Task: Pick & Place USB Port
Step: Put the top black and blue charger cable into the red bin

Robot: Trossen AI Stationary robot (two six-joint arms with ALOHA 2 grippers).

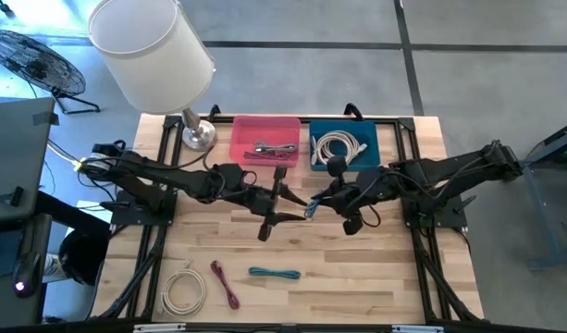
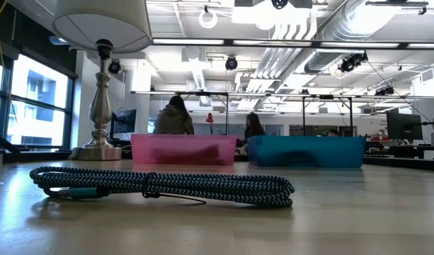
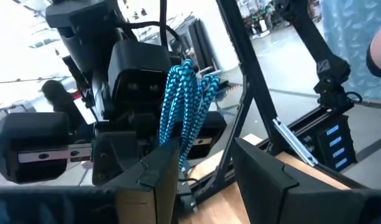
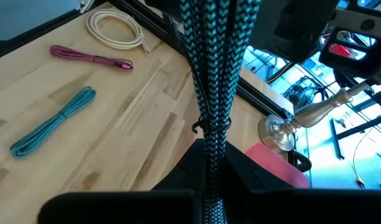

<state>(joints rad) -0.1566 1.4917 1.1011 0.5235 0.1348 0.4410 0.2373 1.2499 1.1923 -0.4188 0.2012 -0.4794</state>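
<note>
- The held blue braided cable [image 4: 216, 81] is a bundle of teal-and-black herringbone weave, cinched by a thin dark tie at mid-length; it hangs in the air between the two grippers over the middle of the table, just in front of the bins.
- The right gripper [image 1: 313, 205] is clamped on one end of the bundle; its wrist view shows the cable running straight out from between the closed fingers.
- The left gripper [image 1: 285, 205] meets it from the other side; its fingers [image 3: 160, 177] stand apart, and the cable's looped end touches one of them.
- A second blue braided cable [image 1: 274, 273], a pink cable [image 1: 225, 283] and a coiled white cable [image 1: 183, 289] lie near the front edge of the wooden table [image 1: 357, 277].
- At the back stand a pink bin [image 1: 265, 141] and a blue bin [image 1: 342, 146] holding a white cable, beside a lamp [image 1: 154, 48].
- Beyond the table, people sit in an open workshop.
</note>
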